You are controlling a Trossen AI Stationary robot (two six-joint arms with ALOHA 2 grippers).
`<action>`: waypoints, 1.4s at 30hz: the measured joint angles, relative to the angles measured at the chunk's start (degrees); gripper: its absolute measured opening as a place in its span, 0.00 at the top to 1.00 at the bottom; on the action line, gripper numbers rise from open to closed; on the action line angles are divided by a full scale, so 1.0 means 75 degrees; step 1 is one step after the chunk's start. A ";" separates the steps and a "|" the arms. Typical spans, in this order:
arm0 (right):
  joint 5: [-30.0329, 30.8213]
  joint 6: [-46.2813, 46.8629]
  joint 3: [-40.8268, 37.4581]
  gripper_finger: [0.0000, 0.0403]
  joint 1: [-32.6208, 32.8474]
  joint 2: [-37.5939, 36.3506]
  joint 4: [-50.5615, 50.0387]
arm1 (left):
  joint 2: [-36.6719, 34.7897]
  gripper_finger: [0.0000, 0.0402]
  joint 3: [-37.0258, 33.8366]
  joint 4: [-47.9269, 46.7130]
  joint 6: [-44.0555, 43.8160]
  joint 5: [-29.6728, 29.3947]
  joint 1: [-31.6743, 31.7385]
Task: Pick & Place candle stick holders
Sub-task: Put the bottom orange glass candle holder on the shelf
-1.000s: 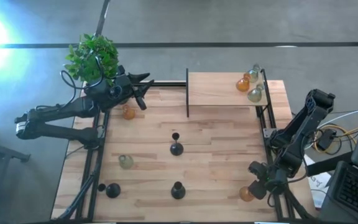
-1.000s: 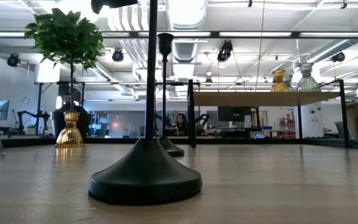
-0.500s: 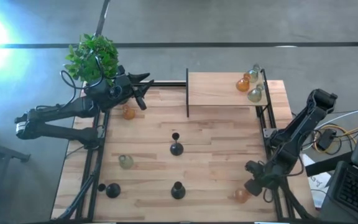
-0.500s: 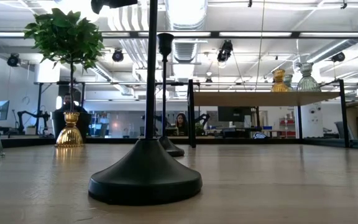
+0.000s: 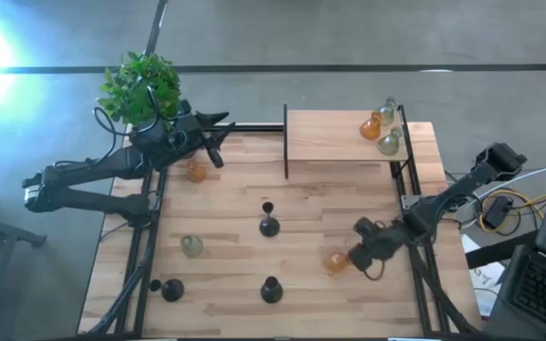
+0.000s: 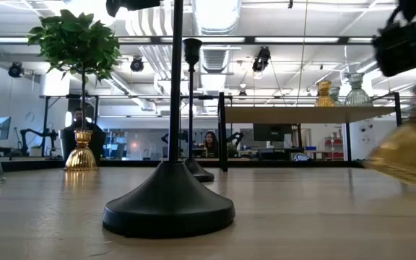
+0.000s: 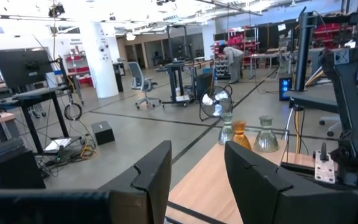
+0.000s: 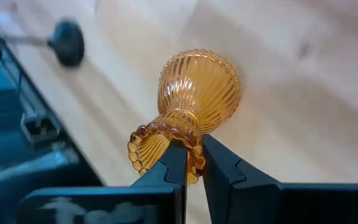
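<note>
My right gripper (image 5: 354,258) is shut on a ribbed amber glass candle stick holder (image 5: 337,260) right of the table's middle; it also shows in the right wrist view (image 8: 197,87) and, blurred, in the low view (image 6: 410,148). My left gripper (image 7: 197,180) is open and empty, raised at the far left beside the plant. On the table stand an amber holder (image 5: 195,171), a pale clear one (image 5: 191,246) and three black ones (image 5: 269,225) (image 5: 271,290) (image 5: 171,289). Three more glass holders (image 5: 379,128) stand on the raised shelf. My right gripper pinches the amber holder's beaded, flared rim (image 8: 190,144) between its two fingers (image 8: 174,163). The fingers come slanting from the table's right. The holder is tilted, its round ribbed body pointing away from the fingers; I cannot tell whether it is clear of the table.
A wooden shelf (image 5: 335,137) on a black frame stands at the far right. A green plant (image 5: 142,87) in a black pot stands at the far left corner. Black rails run along the table's left and right edges. Bare wood lies between the holders.
My right gripper has gone from the near right corner toward the table's left and far edge, carrying the amber holder with it. The holder has come into the low view at the right, tilted and blurred.
</note>
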 joint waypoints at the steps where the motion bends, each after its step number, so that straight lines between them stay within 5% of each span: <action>1: 0.0006 -0.0167 0.0000 0.95 -0.0230 0.0000 -0.0037 | 0.0000 0.62 0.0000 -0.0018 0.0000 0.0000 0.0000; 20: 0.0423 -0.1528 0.0000 0.95 -0.3649 0.0009 -0.0219 | 0.0000 0.62 0.0000 -0.0082 -0.0201 0.0002 -0.0006; 34: 0.0729 -0.2006 -0.0070 0.82 -0.4108 -0.0038 -0.0083 | 0.0000 0.62 0.0000 -0.0079 -0.0286 0.0003 -0.0006; 42: 0.0726 -0.2248 0.0143 0.90 -0.4108 -0.0084 -0.0018 | 0.0000 0.62 0.0000 -0.0076 -0.0309 0.0003 -0.0006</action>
